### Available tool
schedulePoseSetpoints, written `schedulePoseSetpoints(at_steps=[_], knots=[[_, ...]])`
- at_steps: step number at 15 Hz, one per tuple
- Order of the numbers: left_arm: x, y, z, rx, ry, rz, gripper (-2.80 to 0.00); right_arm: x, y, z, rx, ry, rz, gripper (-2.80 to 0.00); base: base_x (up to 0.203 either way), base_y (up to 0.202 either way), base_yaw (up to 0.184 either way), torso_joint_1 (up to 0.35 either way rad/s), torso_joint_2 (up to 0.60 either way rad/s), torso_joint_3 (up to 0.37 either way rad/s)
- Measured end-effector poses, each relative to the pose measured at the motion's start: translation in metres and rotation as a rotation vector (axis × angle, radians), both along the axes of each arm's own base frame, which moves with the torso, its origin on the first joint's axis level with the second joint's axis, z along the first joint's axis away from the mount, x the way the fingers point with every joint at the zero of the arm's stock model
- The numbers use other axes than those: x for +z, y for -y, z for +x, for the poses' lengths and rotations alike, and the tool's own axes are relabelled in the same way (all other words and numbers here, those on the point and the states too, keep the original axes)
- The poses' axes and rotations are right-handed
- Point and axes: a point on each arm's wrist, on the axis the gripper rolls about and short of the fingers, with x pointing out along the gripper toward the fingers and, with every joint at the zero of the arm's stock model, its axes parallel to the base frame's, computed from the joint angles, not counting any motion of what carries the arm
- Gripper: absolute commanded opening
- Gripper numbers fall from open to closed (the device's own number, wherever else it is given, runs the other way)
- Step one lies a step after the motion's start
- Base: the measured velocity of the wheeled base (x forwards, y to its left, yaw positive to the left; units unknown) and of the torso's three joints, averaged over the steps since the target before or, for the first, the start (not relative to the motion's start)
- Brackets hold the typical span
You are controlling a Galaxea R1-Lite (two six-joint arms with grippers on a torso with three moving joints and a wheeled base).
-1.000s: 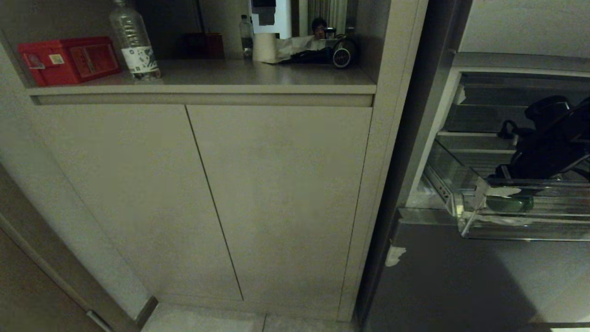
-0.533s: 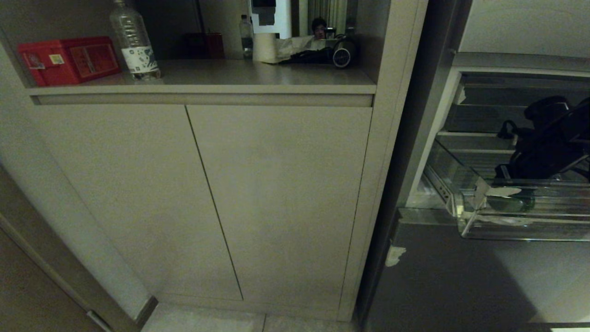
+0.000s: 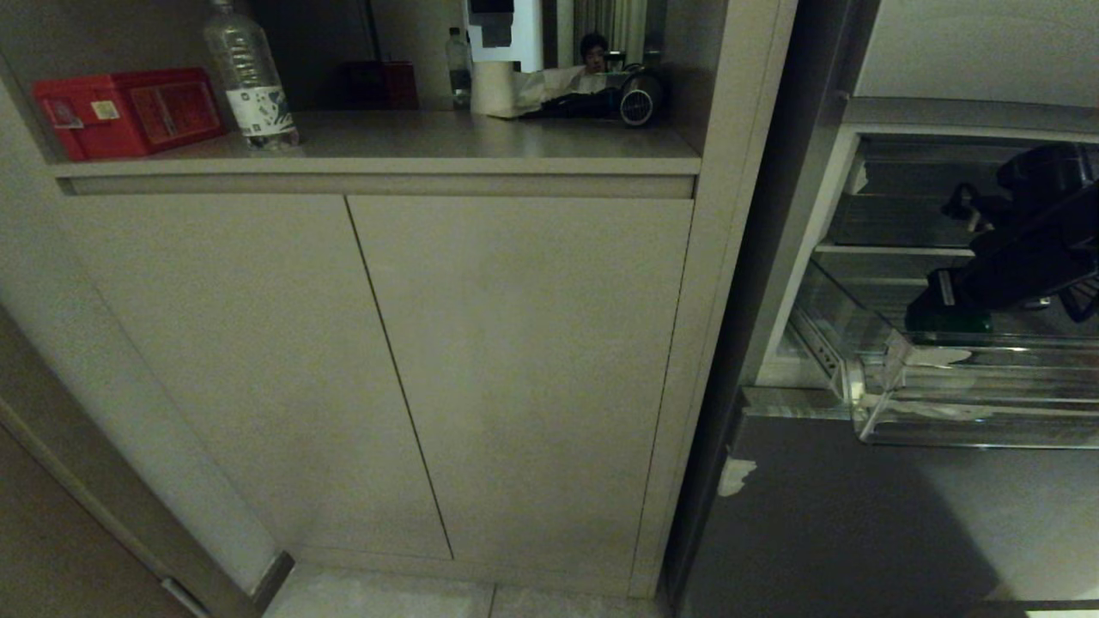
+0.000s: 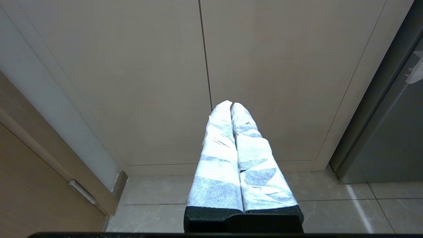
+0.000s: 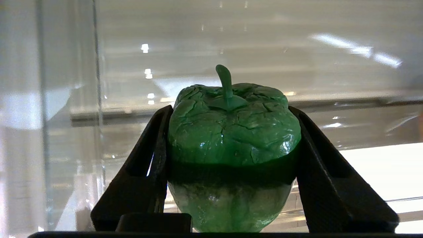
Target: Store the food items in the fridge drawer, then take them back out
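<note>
The fridge drawer, a wide, shallow pull-out tray of clear plastic with whitish tape scraps on its front corner, juts out at the right edge of the head view, below the open grey fridge compartment. Left of it, filling the middle of the frame, stands a beige two-door cabinet whose upper surface carries a red rectangular box at the upper left and a clear plastic water bottle just beside it. The black right arm reaches in from the right edge over the drawer. Its right hand pinches a glossy green bell pepper with a short curved stem, one black finger pressed to each flank; in the head view the pepper shows as a green patch just above the drawer's front wall. The left hand, its white-wrapped fingers pressed together on nothing, points at the cabinet doors above the pale tiled floor.
</note>
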Motion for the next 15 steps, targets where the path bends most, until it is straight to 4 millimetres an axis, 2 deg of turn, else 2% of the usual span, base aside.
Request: schedulePoseSetpoints(at_steps=[5, 9, 15], knots=[[0.0, 0.0, 0.0, 0.0, 0.0, 0.0, -2.8, 0.026, -0.003, -0.023, -0.01, 0.05, -0.015, -2.8, 0.0, 0.0, 0.0, 0.0, 0.0, 0.0], [0.0, 0.0, 0.0, 0.0, 0.0, 0.0, -2.8, 0.047, -0.003, -0.058, -0.034, 0.079, -0.031, -2.8, 0.0, 0.0, 0.0, 0.0, 0.0, 0.0], [0.0, 0.0, 0.0, 0.0, 0.0, 0.0, -2.8, 0.06, -0.005, -0.112, -0.075, 0.09, -0.031, -2.8, 0.0, 0.0, 0.0, 0.0, 0.0, 0.0]])
